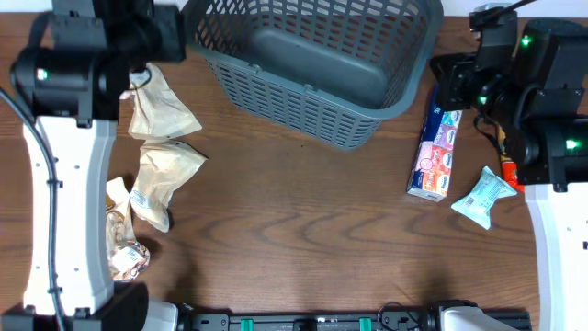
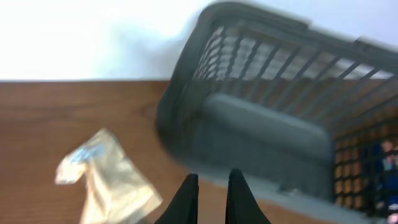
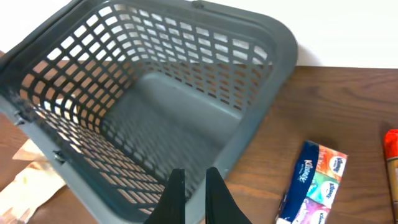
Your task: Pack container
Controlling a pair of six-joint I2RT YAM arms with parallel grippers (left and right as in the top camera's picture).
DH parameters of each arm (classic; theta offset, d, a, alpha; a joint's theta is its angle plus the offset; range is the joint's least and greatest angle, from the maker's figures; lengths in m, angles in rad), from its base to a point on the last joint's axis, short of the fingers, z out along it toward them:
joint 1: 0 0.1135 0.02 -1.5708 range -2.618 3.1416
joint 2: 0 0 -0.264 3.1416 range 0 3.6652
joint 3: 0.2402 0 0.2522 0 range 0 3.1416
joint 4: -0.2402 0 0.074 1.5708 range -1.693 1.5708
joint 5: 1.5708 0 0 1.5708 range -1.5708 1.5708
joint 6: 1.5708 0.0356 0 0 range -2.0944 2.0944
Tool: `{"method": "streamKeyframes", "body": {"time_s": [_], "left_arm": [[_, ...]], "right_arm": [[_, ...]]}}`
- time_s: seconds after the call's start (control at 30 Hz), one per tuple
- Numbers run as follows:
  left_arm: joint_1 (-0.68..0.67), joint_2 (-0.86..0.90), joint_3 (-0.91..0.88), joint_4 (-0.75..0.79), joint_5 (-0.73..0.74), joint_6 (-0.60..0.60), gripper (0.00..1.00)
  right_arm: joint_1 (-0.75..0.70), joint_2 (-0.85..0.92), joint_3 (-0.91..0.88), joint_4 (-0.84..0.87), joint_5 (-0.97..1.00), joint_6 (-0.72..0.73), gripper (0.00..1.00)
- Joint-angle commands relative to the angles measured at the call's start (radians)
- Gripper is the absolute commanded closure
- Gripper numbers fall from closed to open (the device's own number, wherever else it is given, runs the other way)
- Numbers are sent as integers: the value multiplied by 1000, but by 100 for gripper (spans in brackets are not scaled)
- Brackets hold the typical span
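The container (image 1: 312, 110) is a large dark grey slotted basket at the back middle of the table, and nothing lies on its floor. It also shows in the left wrist view (image 2: 249, 143) and the right wrist view (image 3: 261, 56). My left gripper (image 2: 211, 180) hangs above the table just left of the basket, with its fingers close together and nothing between them. My right gripper (image 3: 194, 175) hovers just right of the basket, also closed and empty. In the overhead view both sets of fingertips are hidden under the arms.
Two tan pouches (image 1: 163, 112) (image 1: 165, 175) and crumpled snack packets (image 1: 124, 241) lie at the left. A multicolour tissue pack (image 1: 436, 147), a teal-white packet (image 1: 484, 196) and a red item (image 1: 511, 173) lie at the right.
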Motion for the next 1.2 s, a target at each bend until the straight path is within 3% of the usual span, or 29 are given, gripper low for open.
{"method": "streamKeyframes", "body": {"time_s": [0.0, 0.17, 0.43, 1.17], "left_arm": [[-32, 85, 95, -10, 59, -21, 94], [-70, 192, 167, -6, 147, -4, 94], [-75, 291, 167, -77, 152, 66, 94], [-75, 305, 163, -154, 147, 227, 94]], "right_arm": [[19, -1, 12, -11, 18, 16, 99], [30, -10, 12, -55, 18, 11, 99], [60, -50, 13, -122, 37, 17, 99], [309, 14, 7, -394, 105, 6, 99]]}}
